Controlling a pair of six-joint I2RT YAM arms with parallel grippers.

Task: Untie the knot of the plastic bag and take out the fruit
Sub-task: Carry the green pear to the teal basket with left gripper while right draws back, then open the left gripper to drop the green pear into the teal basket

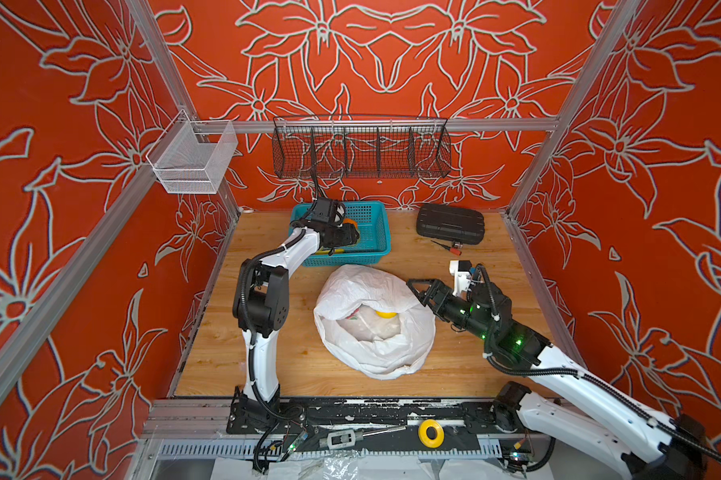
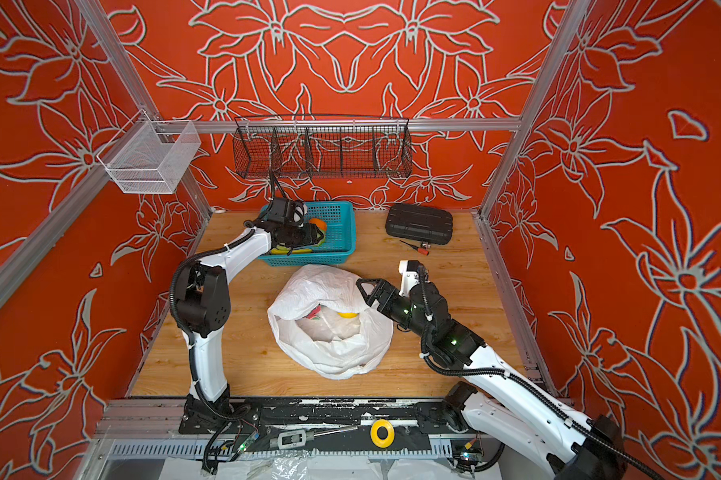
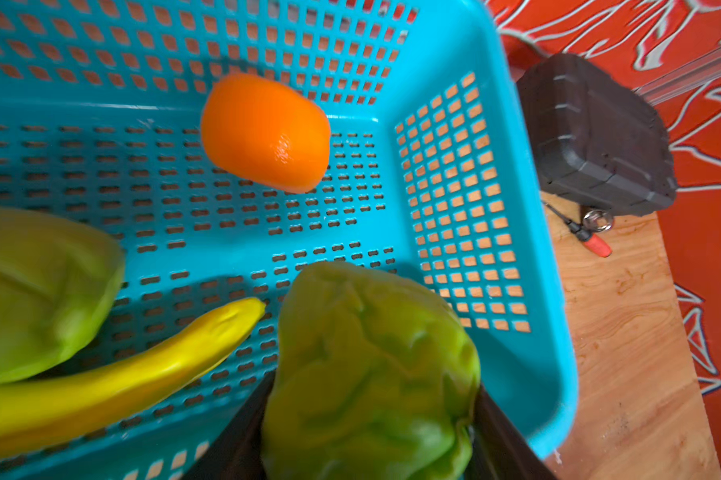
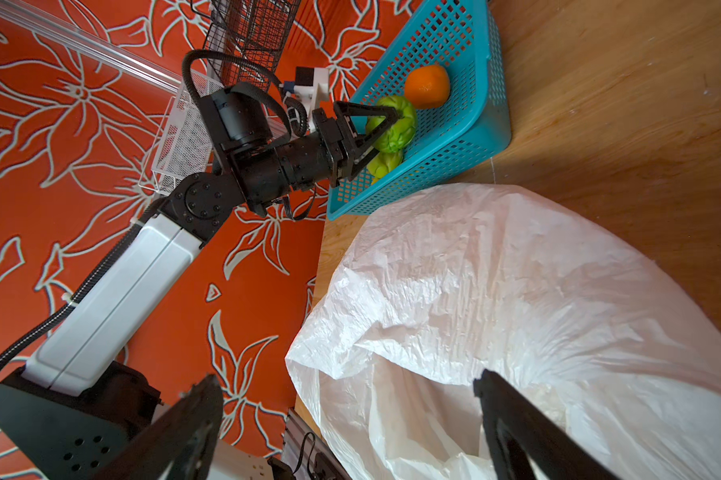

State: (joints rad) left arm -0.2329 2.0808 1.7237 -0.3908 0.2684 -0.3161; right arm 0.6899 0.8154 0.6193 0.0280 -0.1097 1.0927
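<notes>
We see the left gripper [image 4: 386,133] clenched on a bumpy green fruit [image 3: 371,365], holding it over the basket [image 1: 377,232] at the far left of the table [image 1: 267,365]. In the basket lie an orange [image 3: 267,133], a banana [image 3: 122,374] and a second green fruit [image 3: 38,291]. The bag [image 1: 375,345] sits mid-table, just nearer than the basket, its mouth gaping. A yellow fruit [image 1: 386,314] shows inside. The right gripper [image 1: 416,291] hangs at the bag's far right edge, jaws spread wide, grasping nothing.
</notes>
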